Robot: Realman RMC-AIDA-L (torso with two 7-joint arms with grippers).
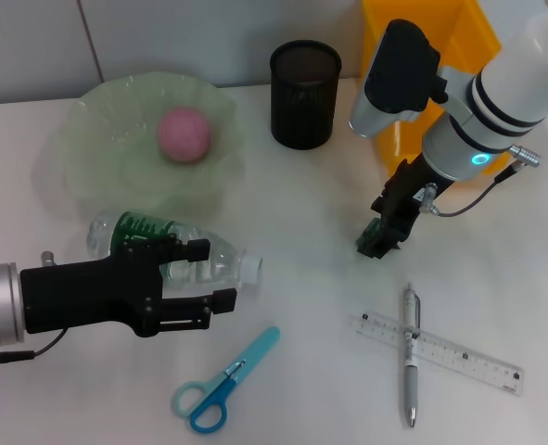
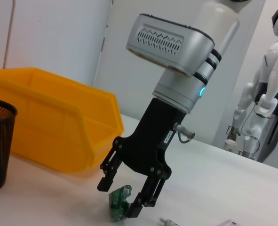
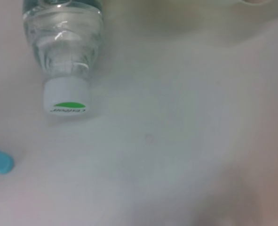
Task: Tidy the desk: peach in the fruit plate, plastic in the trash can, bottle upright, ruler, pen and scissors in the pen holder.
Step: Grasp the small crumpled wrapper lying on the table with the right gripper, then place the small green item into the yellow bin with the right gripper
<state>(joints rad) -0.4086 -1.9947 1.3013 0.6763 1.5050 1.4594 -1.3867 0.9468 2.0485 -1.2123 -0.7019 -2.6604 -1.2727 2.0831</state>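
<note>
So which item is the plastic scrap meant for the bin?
Start at the bright yellow rectangular trash can at the white desk's far right. Just in front of it, the right gripper reaches down over a small crumpled green plastic piece. It is the only green scrap there, smaller than any neighbour.

Plain white flat desk (image 1: pixel 311 306). Matte pink round peach (image 1: pixel 184 133) on translucent pale-green wavy-rimmed fruit plate (image 1: pixel 88 153). Black wire-mesh cylindrical pen holder (image 1: pixel 305 95), fine grid pattern. Bright yellow rectangular plastic trash can (image 2: pixel 59 127). Clear plastic bottle (image 1: pixel 199 255) lying on its side, green-and-white label, white cap with green top bearing small print. Scissors (image 1: pixel 223 382) with light blue and darker blue plastic handles. Clear straight plastic ruler (image 1: pixel 459 357) with fine black marks. Silver-and-grey pen (image 1: pixel 410 352). Small green crumpled plastic scrap (image 2: pixel 119 201) with pale flecks. Matte black left gripper (image 1: pixel 204 273) on silver wrist. Black right gripper (image 2: pixel 124 197) below white-and-grey arm with black bands and glowing cyan ring.
</note>
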